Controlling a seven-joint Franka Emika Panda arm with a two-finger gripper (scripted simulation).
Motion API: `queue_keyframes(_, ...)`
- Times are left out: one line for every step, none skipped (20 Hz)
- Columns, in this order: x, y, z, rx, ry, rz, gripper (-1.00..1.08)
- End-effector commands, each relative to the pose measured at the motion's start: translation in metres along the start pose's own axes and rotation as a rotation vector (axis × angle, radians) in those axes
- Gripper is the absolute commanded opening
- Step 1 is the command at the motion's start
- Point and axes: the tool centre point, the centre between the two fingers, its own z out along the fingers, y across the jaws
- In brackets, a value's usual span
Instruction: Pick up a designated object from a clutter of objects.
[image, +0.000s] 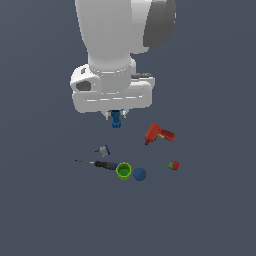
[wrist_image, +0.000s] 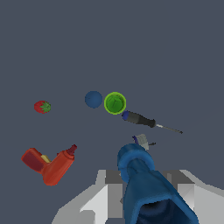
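The Panda arm hangs upright above the grey floor, its gripper (image: 116, 116) clamped on the blue spool (image: 116, 120) held clear of the scattered drill (image: 159, 134), cup (image: 124, 171) and ball (image: 139, 174), while only the wrist view shows the spool's flared end (wrist_image: 135, 159) up close.

Flat, even sim lighting, dim slate background, no cast shadows or glare. Low-res renders, soft jagged edges; white arm (image: 112, 55) brightest, softly shaded.
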Motion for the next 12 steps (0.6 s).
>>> queue_keyframes(-0.001,0.001,-0.027,0.000,-0.001,0.000,-1.00)
queue_keyframes(-0.001,0.002,-0.037,0.000,-0.001,0.000,-1.00)
queue_keyframes(-0.001,0.003,-0.046,0.000,-0.001,0.000,-1.00)
queue_keyframes(-0.001,0.003,-0.055,0.000,-0.001,0.000,-1.00)
queue_keyframes(-0.001,0.004,-0.063,0.000,-0.001,0.000,-1.00)
queue_keyframes(-0.001,0.004,-0.070,0.000,-0.001,0.000,-1.00)
queue_keyframes(-0.001,0.005,-0.077,0.000,-0.001,0.000,-1.00)
queue_keyframes(-0.001,0.005,-0.084,0.000,-0.001,0.000,-1.00)
queue_keyframes(-0.001,0.005,-0.090,0.000,-0.001,0.000,-1.00)
queue_keyframes(0.000,0.006,-0.095,0.000,-0.001,0.000,-1.00)
queue_keyframes(0.000,0.006,-0.100,0.000,-0.001,0.000,-1.00)
queue_keyframes(0.000,0.006,-0.104,0.000,-0.001,0.000,-1.00)
